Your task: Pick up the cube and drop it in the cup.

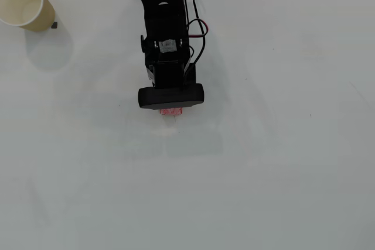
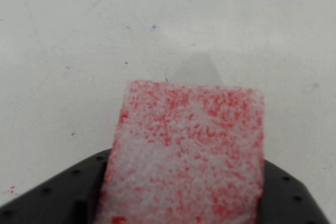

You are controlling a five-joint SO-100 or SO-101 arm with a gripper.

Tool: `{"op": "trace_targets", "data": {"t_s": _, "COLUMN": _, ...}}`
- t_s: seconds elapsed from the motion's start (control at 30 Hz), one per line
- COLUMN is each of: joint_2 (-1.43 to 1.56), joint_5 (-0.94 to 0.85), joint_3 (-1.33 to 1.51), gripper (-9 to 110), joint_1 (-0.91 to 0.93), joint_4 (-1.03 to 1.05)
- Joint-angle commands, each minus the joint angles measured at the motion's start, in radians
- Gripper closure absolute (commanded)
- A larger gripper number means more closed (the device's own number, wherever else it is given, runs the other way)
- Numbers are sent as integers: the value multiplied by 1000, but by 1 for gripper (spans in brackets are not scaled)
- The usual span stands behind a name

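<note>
**Cube clamped at gripper, cup off to upper left**

Jaws pressed against the cube [image 2: 184, 156], as far as the wrist view shows: speckled red-and-white face filling the lower middle, black gripper [image 2: 184, 203] parts flanking it left and right at the bottom edge. Fingertips themselves hidden behind the block, so exact opening hard to judge. In the overhead view, only a thin red sliver of the cube [image 1: 171, 111] peeking out below the gripper [image 1: 171, 105], near the middle of the white table [image 1: 281, 168]. Whether lifted or resting on the surface, cannot tell.

Cup [image 1: 22, 3] upright at the upper left corner, well apart from the arm, cream inside showing nothing in it, rim cut off by the frame edge.
</note>
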Motion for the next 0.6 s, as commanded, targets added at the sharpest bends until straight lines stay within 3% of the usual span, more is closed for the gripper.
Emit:
{"op": "trace_targets", "data": {"t_s": 0.0, "joint_2": 37, "joint_5": 11, "joint_3": -103, "gripper": 91, "joint_1": -11, "joint_4": -20}}
{"op": "trace_targets", "data": {"t_s": 0.57, "joint_2": 325, "joint_5": 12, "joint_3": -40, "gripper": 91, "joint_1": 84, "joint_4": -11}}
